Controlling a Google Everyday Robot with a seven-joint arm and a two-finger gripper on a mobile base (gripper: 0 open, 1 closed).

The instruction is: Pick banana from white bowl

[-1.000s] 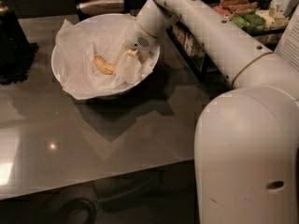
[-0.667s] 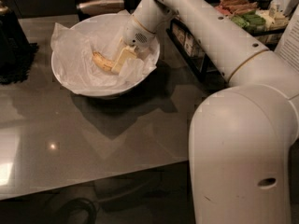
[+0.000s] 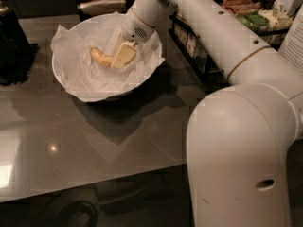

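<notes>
Sitting inside the white bowl [image 3: 144,77] at upper left of your frame, gripper [image 3: 122,56] touching right end of banana [image 3: 100,56], jaw state you cannot tell.

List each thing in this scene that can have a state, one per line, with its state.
white bowl: upright on the table, lined with paper.
paper: crumpled, overhanging the rim.
banana: lying on the paper in the white bowl, one end hidden by the end effector.
end effector: lowered into the white bowl, at the banana's end.
</notes>
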